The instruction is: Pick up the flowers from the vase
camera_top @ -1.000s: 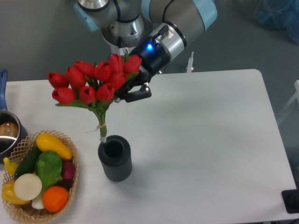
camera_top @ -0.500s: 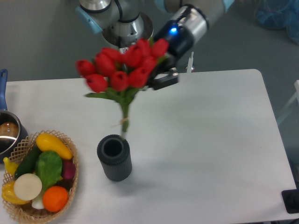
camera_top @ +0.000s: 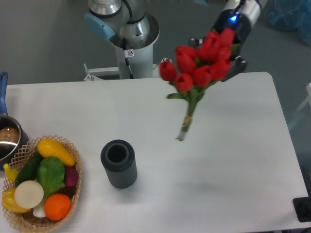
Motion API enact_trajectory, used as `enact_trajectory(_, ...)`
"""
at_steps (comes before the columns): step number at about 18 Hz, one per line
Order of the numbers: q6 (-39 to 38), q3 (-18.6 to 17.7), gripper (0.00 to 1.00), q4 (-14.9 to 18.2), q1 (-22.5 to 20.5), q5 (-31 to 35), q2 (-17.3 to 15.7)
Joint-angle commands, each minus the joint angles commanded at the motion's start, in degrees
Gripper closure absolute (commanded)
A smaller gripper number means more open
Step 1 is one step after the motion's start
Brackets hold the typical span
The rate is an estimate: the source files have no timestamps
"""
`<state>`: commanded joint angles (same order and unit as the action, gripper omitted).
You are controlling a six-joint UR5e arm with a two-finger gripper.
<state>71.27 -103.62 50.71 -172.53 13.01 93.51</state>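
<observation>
The flowers (camera_top: 200, 68), a bunch of red tulip buds with green stems tied together, hang in the air above the right half of the table, stems pointing down and left. My gripper (camera_top: 232, 60) is shut on the bunch among the buds at the upper right, its fingers mostly hidden by them. The vase (camera_top: 118, 163), a dark grey ribbed cylinder, stands upright on the table at the lower left of the flowers, with nothing in it.
A wicker basket (camera_top: 73, 204) of fruit and vegetables sits at the front left corner. A steel pot (camera_top: 7, 141) with a blue handle is at the left edge. The robot base (camera_top: 130, 43) stands behind the table.
The gripper has carried the flowers up and to the right; the stems were already out and have moved away from the vase, which stays in place.
</observation>
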Motion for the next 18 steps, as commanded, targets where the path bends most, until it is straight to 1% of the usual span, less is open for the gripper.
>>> enact_trajectory(2, 1.0, -0.1, 0.7, 0.0, -1.6, 0.4, 0.0)
enact_trajectory(7, 1.1, 0.1, 0.7, 0.0, -2.4, 0.5, 0.2)
enact_trajectory(10, 2.2, 0.0, 0.71, -0.1, -3.0, 0.5, 1.6)
enact_trajectory(15, 3.3, -0.9, 0.7, 0.0, -4.2, 0.7, 1.6)
enact_trajectory(18, 3.4, -1.4, 0.7, 0.0, -4.2, 3.3, 1.2)
